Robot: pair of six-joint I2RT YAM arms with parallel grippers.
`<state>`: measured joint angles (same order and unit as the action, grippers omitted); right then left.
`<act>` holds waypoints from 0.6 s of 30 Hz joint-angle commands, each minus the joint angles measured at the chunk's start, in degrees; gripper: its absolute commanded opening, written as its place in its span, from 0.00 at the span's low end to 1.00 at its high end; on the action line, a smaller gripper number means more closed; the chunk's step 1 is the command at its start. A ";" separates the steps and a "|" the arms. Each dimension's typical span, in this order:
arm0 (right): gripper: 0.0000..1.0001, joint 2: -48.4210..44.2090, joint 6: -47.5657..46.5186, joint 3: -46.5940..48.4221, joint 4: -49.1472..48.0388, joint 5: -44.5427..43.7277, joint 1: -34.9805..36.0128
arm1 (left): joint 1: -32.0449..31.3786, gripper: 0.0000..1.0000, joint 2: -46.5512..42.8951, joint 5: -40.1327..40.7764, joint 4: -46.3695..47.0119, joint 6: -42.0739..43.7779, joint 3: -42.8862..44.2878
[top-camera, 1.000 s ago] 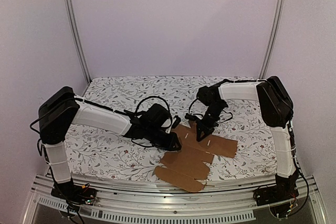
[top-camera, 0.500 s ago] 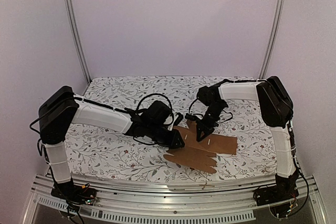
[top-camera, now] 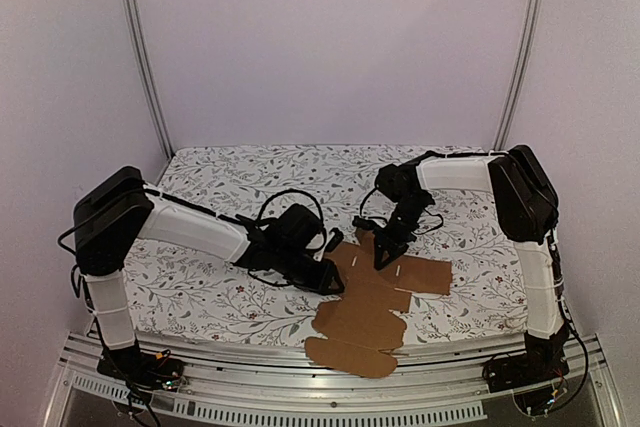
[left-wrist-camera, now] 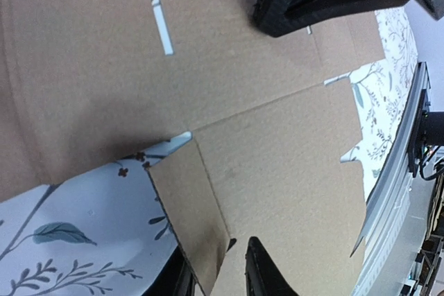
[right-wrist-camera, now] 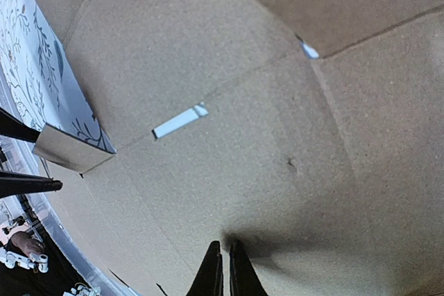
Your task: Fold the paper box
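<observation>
No panel folded yet; paper box [top-camera: 365,312] laid flat, all folding remaining. Small flap [left-wrist-camera: 191,220] straddled by parted left gripper [top-camera: 333,281]; sheet pressed by closed, empty right gripper [top-camera: 383,261].

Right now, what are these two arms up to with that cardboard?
Two robot arms are working on a paper box that is not yet folded: it lies as a flat brown cut-out sheet on the floral cloth. The right gripper, fingers shut together, presses its tips down on the middle of the sheet. The left gripper sits at a small side flap, one finger on each side, and that flap is tipped up off the cloth. Whether it is actually pinched is hard to tell.
</observation>
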<state>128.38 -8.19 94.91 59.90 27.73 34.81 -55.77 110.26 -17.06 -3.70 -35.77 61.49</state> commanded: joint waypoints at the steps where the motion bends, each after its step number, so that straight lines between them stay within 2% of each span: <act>1: 0.05 4.47 -0.69 -2.80 -2.24 -6.50 0.22 | -0.81 0.26 -2.46 -0.06 2.48 1.23 -2.76; 5: 0.05 4.84 -0.78 -2.80 -2.25 -6.55 0.18 | -0.63 0.29 -3.74 -1.15 6.07 1.47 -4.55; 11: 0.05 5.11 -0.87 -2.89 -2.24 -6.54 0.20 | 1.81 0.30 -6.17 1.70 5.02 1.82 -6.95; 18: 0.05 5.13 -0.96 -2.80 -2.24 -6.54 0.17 | 3.56 0.07 -2.92 7.22 -4.57 4.33 -4.03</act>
<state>128.38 -8.36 94.87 59.88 27.77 34.81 -53.25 105.19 -13.63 -2.31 -33.65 55.40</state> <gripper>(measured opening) 0.046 0.116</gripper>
